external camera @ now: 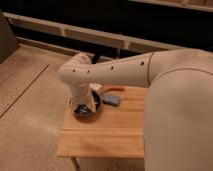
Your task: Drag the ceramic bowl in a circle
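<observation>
We find the gripper [84,106] lowered straight down from the bent wrist of the white arm [115,70], toward the left half of the bowl [96,104]. The bowl lies directly beneath the tool, so that the gripper hides much of the bowl's inside and its left rim. The jaws stand wide apart; we cannot tell whether they touch the rim or the bottom, and we see nothing clasped between them.

The bowl sits on the far left part of the wooden table [107,132], close to the table's back left corner. It is small, round and dark, nearly black, with a glossy surface and a few pale glints inside near the tool. It stands upright and is wider than the block [111,100], a flat blue piece that lies just beside it on its right. Behind the block, at the table's back edge, we see a thin orange object [114,89] that we cannot identify.
</observation>
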